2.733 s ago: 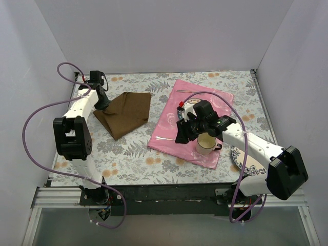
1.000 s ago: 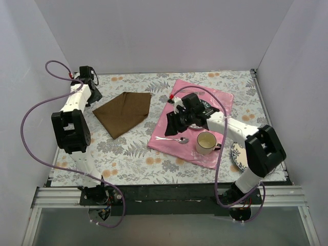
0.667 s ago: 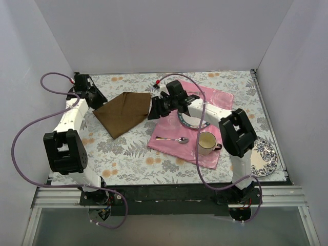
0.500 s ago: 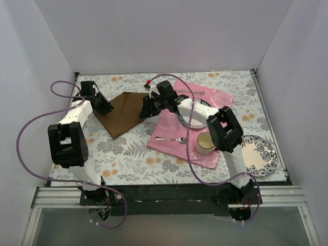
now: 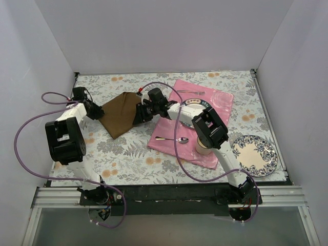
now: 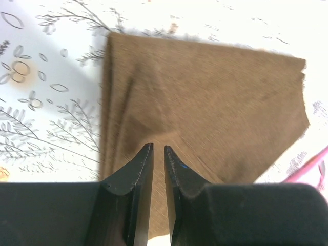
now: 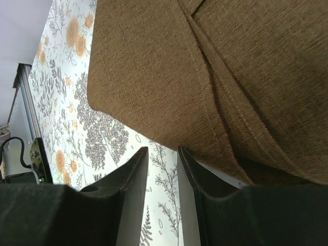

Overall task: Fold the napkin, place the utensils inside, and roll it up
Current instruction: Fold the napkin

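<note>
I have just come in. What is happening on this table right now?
Two robot arms are working at the brown napkin. The left gripper is over its left corner with jaws almost together; whether it pinches the cloth is unclear. The right gripper is at the napkin's opposite edge, jaws a little apart with only tabletop between them. The spoon and fork lie untouched on the pink cloth.

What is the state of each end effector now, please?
Left end effector: nearly closed over the napkin; grip cannot be told.
Right end effector: slightly open at the napkin's edge, holding nothing.
</note>
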You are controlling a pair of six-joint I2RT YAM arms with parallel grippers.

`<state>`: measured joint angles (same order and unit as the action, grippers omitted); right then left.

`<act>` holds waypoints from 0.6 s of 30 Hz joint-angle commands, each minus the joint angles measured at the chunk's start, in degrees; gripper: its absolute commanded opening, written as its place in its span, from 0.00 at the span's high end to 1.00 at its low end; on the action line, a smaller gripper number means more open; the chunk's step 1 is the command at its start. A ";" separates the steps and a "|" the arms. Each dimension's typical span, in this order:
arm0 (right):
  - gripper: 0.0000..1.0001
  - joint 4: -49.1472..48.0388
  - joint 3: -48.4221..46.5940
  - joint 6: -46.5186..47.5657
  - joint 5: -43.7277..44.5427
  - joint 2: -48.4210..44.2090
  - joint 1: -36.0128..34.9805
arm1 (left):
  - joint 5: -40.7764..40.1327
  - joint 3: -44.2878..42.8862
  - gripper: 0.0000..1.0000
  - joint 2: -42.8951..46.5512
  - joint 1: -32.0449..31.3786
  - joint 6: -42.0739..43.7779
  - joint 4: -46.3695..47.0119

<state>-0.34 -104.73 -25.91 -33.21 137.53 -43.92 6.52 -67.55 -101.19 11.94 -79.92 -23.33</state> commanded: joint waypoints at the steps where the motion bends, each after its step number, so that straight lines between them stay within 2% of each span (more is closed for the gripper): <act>1: 0.64 -5.28 -1.01 -0.37 -1.42 0.72 1.55 | -1.51 -0.74 0.86 -0.94 0.62 -0.76 1.27; 10: 0.65 -3.45 -0.12 0.16 0.69 1.51 3.93 | -5.29 -5.57 0.86 -6.39 1.41 0.11 -1.72; 18: 0.66 5.17 -7.67 5.24 4.73 5.55 4.02 | -5.65 -8.21 0.83 -4.46 1.41 2.31 -3.03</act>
<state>-0.05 -107.90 -25.06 -31.99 141.18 -39.57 2.44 -72.34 -108.44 12.99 -79.64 -25.36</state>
